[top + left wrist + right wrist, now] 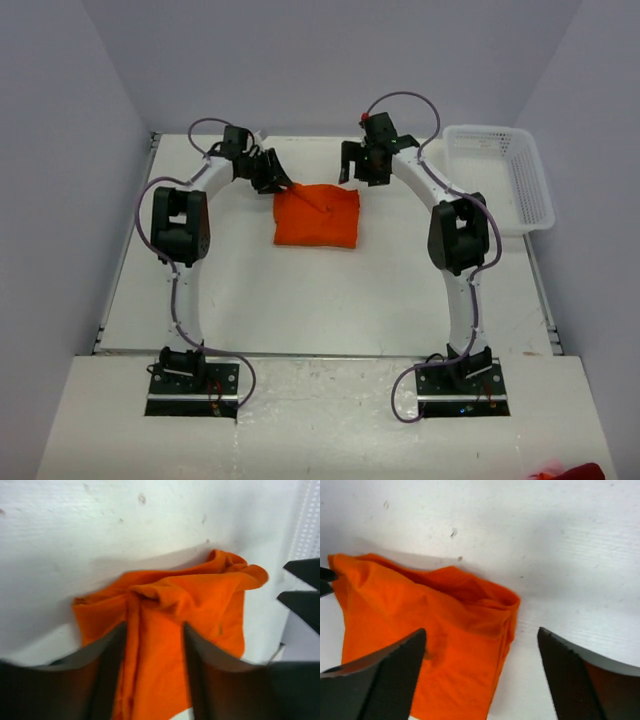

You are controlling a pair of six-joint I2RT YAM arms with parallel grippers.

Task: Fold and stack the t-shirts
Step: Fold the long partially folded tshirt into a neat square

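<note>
One bright orange t-shirt (318, 218) lies folded into a rough rectangle on the white table (300, 300), at the far middle. My left gripper (283, 184) is at its far left corner. In the left wrist view the gripper (154, 625) has its jaws partway open and empty above gathered cloth (165, 605), which puckers just beyond the tips. My right gripper (362, 178) hovers over the far right corner. In the right wrist view it (481, 630) is wide open and empty, with the shirt's corner (445, 625) below and between the jaws.
A white mesh basket (520, 215) stands at the table's right edge, and its wall shows in the left wrist view (310, 515). A scrap of orange-red cloth (572, 472) shows at the bottom right of the top view. Grey walls enclose the table.
</note>
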